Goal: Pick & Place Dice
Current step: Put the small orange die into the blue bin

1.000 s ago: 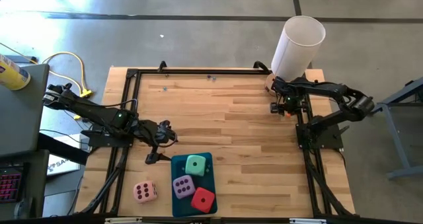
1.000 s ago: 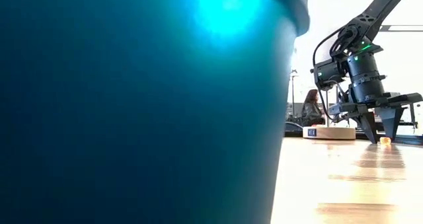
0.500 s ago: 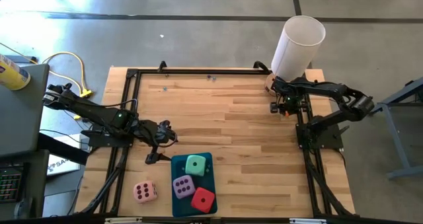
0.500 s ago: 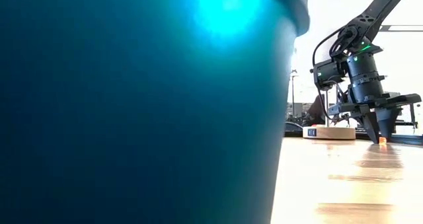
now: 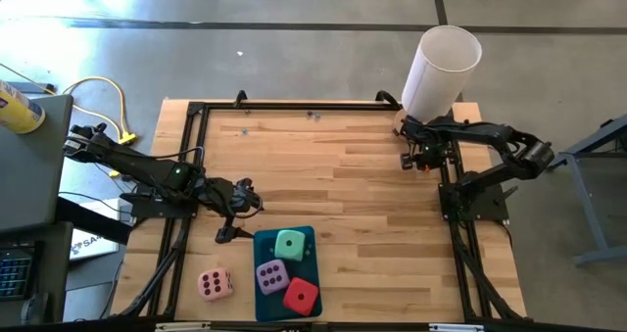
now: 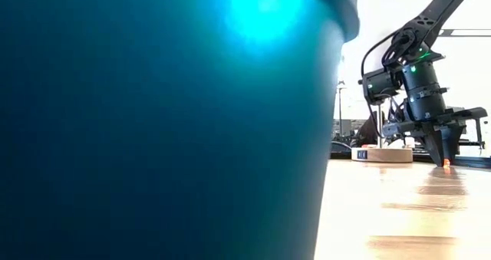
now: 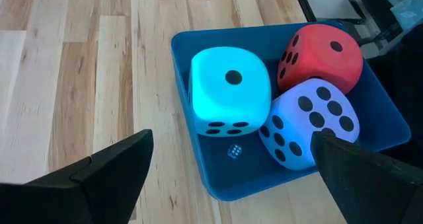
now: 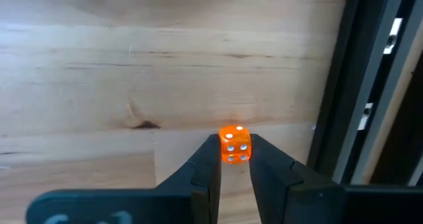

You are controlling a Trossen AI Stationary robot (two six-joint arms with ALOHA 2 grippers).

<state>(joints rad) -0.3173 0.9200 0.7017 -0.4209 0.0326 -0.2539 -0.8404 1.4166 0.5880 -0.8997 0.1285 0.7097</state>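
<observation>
The right gripper (image 8: 234, 159) pinches a small orange die (image 8: 234, 144) on the table (image 8: 99, 72). The left gripper (image 7: 231, 168) hangs spread wide beside the tray (image 7: 377, 105).

A blurred teal mass (image 6: 161, 122), pressed against the low camera, hides most of the table (image 6: 399, 206) from that side. From above, the small orange die at the table's right edge is too tiny to make out. The pink die (image 5: 215, 284) falls outside the left wrist picture, and a tiny die (image 7: 233, 151) in the tray (image 7: 192, 154) is too small to read.
</observation>
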